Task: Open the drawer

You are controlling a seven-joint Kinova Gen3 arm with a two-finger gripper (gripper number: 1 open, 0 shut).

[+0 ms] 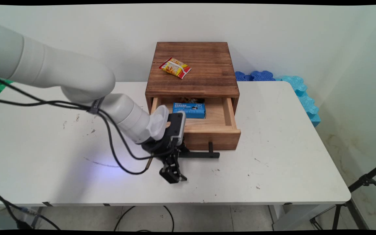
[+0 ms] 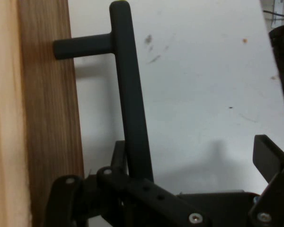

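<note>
In the main view the white arm reaches in from the left and bends down over the white table (image 1: 273,156), its black gripper (image 1: 172,173) hanging just in front of the wooden cabinet (image 1: 193,70), low over the tabletop and close to the left end of the black bar handle (image 1: 201,154) that sticks out from the drawer front; the drawer (image 1: 207,130) stands pulled out, and inside it lies a blue box (image 1: 189,110) near the back, with something dark and patterned behind it that is too shadowed to name; on the cabinet's top rests a yellow and red snack packet (image 1: 175,67), lying flat and turned at an angle; black cables droop from the arm across the table's left half; behind the table's far right corner, blue and turquoise foam pieces (image 1: 292,88) with wavy edges lean along the wall; a black stand leg shows at the lower right, beside the table. In the hand view the drawer front (image 2: 49,142) fills the left side, and the handle (image 2: 130,94) runs up the picture, held off the wood by a short post; the jaws stand spread apart and grasp nothing, one finger (image 2: 132,184) just beside the bar's lower end, the other finger (image 2: 270,161) well off to the right over bare table.
</note>
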